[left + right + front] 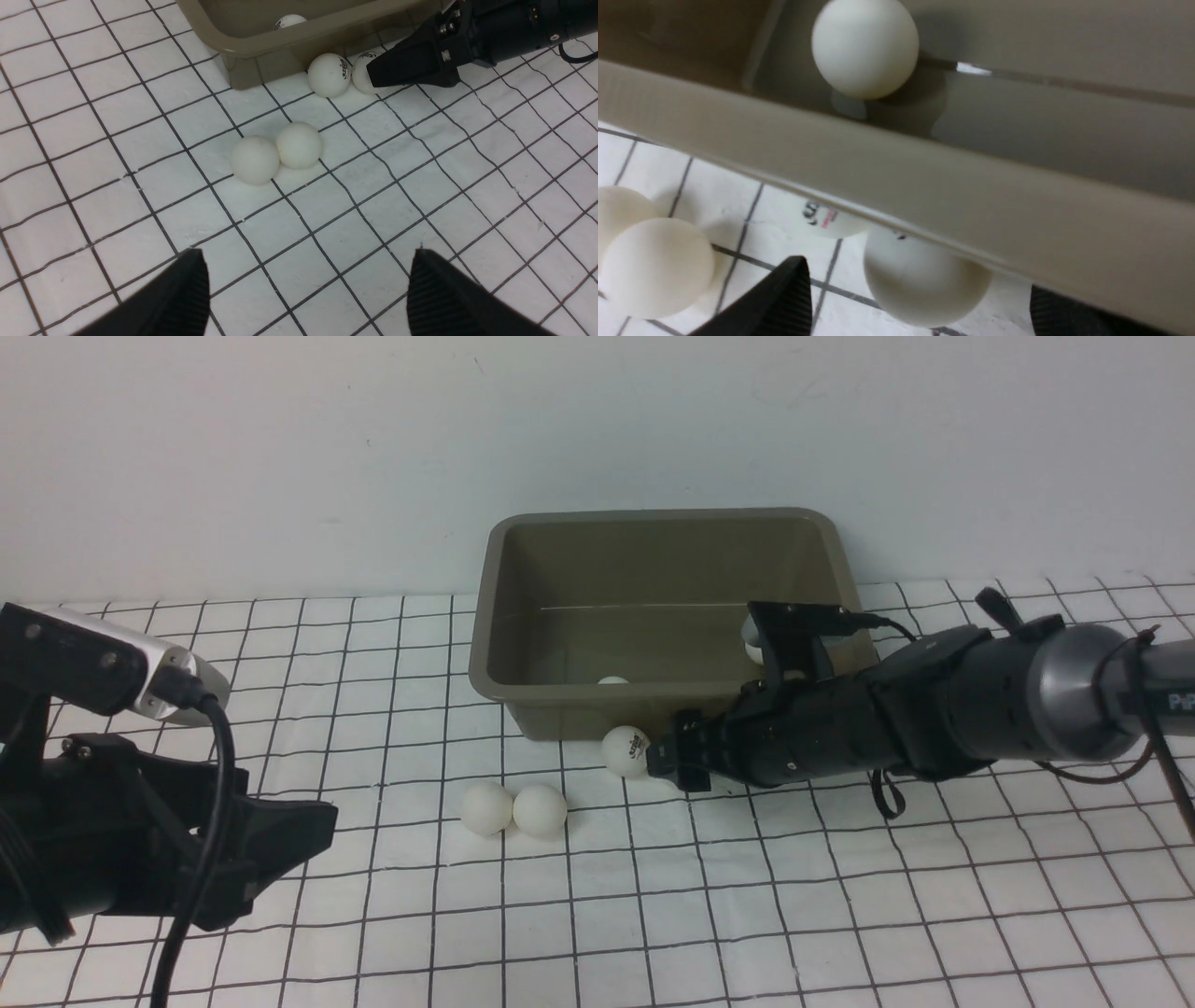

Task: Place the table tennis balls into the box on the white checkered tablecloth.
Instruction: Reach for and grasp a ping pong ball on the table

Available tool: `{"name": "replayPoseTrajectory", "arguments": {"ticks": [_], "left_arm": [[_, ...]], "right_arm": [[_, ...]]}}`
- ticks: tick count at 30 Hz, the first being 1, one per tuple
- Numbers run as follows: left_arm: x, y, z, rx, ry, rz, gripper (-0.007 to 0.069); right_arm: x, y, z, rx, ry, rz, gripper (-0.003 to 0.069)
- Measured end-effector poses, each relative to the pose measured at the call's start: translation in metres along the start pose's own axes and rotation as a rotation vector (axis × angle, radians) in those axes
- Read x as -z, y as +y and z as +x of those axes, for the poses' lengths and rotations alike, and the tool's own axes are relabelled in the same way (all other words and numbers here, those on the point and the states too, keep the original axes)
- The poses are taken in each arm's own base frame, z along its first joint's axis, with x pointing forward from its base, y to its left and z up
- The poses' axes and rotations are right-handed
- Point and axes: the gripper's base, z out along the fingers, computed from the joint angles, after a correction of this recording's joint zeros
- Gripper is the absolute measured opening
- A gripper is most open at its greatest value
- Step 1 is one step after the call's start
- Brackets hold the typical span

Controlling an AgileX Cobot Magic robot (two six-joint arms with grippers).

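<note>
We see two table tennis balls (613, 680) in the box (653, 515), one half hidden, and four on the white checkered tablecloth (840, 896) before its front wall, so most is left. Our right gripper (670, 758) reaches low beside that wall, fingers (780, 308) spread astride one ball (920, 280) without touching it. Our left gripper (308, 254) hangs back above the cloth, fingers spread and empty.

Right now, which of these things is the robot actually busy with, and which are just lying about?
For the job: the box; two balls inside it; two logo balls by its front side; two plain balls, touching, farther out; the checked cloth.
Just there: the room wall behind; a black cable on the left arm.
</note>
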Motion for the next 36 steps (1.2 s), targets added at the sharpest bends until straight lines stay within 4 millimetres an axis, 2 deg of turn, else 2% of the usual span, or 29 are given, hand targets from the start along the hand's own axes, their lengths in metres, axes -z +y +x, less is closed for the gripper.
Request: {"name": "replayPoseTrajectory", "arguments": {"ticks": [15, 27, 36], "left_arm": [[0.0, 0.0, 0.0, 0.0, 0.0, 0.0, 0.051], [0.0, 0.0, 0.0, 0.0, 0.0, 0.0, 0.051], [0.0, 0.0, 0.0, 0.0, 0.0, 0.0, 0.051]], "right_arm": [[-0.007, -0.003, 0.002, -0.007, -0.017, -0.002, 0.0566], [-0.007, -0.002, 0.0, -0.007, -0.037, -0.014, 0.05], [-0.012, -0.002, 0.004, -0.01, -0.019, -0.034, 0.0495]]}}
